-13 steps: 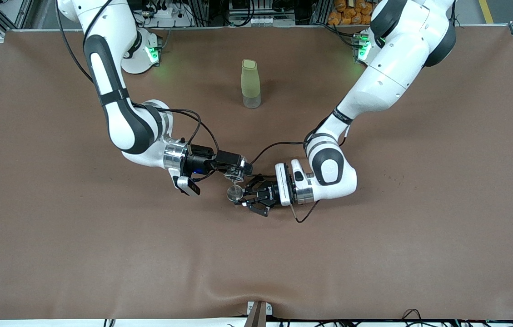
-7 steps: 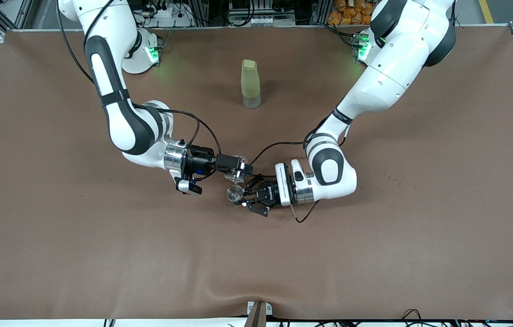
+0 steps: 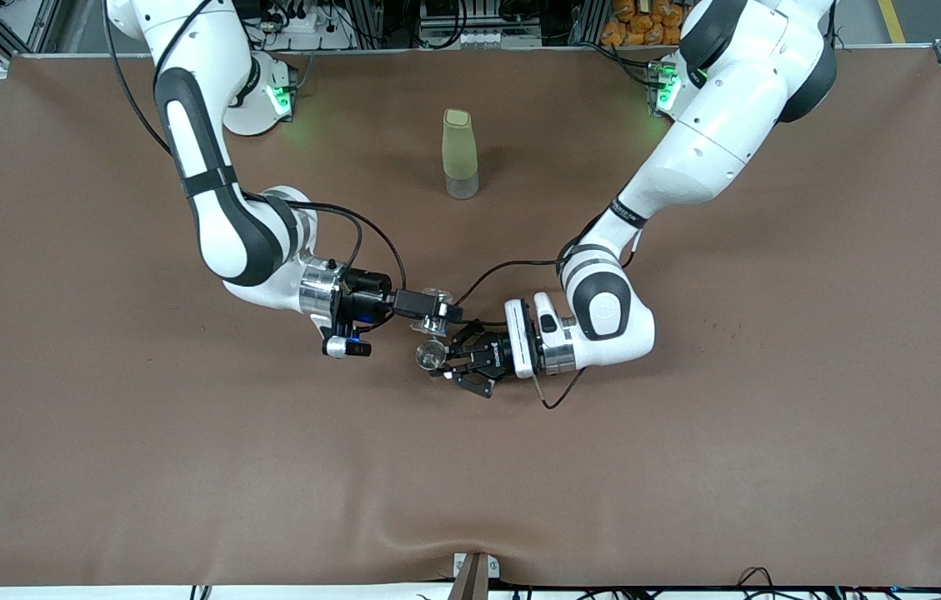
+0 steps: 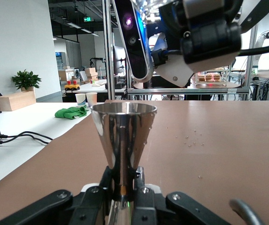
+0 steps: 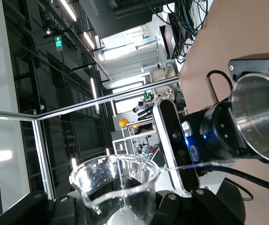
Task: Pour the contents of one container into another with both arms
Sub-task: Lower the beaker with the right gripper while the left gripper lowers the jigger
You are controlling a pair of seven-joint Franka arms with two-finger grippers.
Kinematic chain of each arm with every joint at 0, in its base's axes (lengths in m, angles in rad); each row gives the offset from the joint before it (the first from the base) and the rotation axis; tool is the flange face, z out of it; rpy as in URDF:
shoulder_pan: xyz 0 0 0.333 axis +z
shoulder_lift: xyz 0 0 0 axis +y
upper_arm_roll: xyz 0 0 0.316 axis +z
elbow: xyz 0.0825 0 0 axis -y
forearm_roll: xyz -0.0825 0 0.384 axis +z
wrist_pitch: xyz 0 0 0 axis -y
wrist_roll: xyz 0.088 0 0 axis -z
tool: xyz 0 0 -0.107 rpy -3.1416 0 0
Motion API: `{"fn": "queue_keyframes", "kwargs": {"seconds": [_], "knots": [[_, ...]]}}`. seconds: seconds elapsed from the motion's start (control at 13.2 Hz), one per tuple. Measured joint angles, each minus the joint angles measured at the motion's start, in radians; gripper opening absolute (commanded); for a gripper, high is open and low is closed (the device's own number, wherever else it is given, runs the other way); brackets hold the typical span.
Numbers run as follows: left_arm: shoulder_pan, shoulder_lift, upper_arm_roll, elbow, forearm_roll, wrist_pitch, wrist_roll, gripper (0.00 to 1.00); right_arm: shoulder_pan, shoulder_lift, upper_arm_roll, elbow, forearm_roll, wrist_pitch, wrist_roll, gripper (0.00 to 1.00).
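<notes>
The left pincer (image 4: 125,197) hides the metal cup's (image 4: 123,136) lower half; the glass beaker's (image 5: 115,187) base is cut off.

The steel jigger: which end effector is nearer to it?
Left. The left end effector grips the steel jigger by its waist; the right end effector tilts a clear glass beaker above it.

Probably a robotics lab: aluminium framing (image 4: 107,51), cabled workbenches (image 4: 265,77).
</notes>
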Motion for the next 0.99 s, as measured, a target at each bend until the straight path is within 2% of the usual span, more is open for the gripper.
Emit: {"fn": "queue_keyframes", "kwargs": {"seconds": [0.15, 0.38, 0.61, 0.76, 0.99], "knots": [[0.001, 0.000, 0.000, 0.000, 0.000, 0.000, 0.000, 0.00, -0.001, 0.003, -0.001, 0.006, -0.007, -0.001, -0.018, 0.00], [0.005, 0.000, 0.000, 0.000, 0.000, 0.000, 0.000, 0.00, -0.002, 0.004, -0.006, 0.014, -0.049, -0.002, -0.229, 0.00], [0.015, 0.000, 0.002, -0.001, 0.000, -0.002, 0.003, 0.00, -0.011, 0.005, -0.014, 0.015, -0.124, -0.003, -0.548, 0.00], [0.048, 0.000, 0.005, -0.001, 0.000, -0.049, 0.027, 0.00, -0.024, 0.004, -0.029, 0.019, -0.188, -0.005, -0.741, 0.00], [0.128, 0.001, 0.011, -0.012, 0.008, -0.171, 0.039, 0.00, -0.118, 0.001, -0.060, 0.034, -0.315, -0.122, -0.933, 0.00]]}}
